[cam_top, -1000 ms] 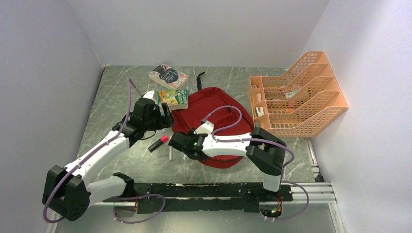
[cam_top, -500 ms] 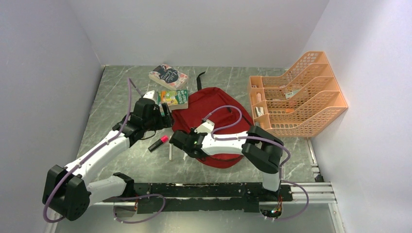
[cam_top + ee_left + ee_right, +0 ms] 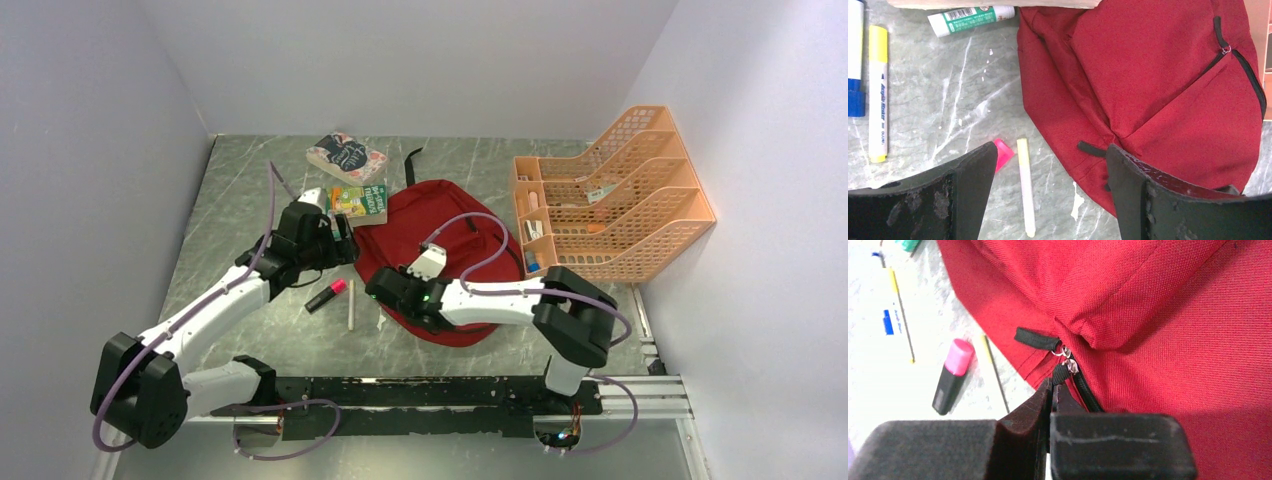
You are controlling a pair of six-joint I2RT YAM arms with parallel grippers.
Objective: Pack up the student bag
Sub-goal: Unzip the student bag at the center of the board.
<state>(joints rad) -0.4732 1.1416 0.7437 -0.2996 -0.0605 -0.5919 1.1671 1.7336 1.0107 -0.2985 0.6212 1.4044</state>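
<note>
Your dark red soft fabric backpack (image 3: 445,215) lies flat in the middle of the table (image 3: 230,190). It looks limp and light, so expect the cloth to bunch and drag, and take it by its hardware. Your right gripper (image 3: 1052,388) is pinched closed on a black zipper pull (image 3: 1060,373) at the bag's near-left edge. Your left gripper (image 3: 1045,167) hangs wide open and empty just above that edge.

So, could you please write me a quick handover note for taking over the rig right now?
Left gripper: open, empty, over the table beside the student bag.
Right gripper: shut on the bag's black zipper pull.
Done: nothing packed; the bag looks zipped shut.
Left: unzip it, then load the pink highlighter, pale stick, yellow marker and books lying around it.
</note>
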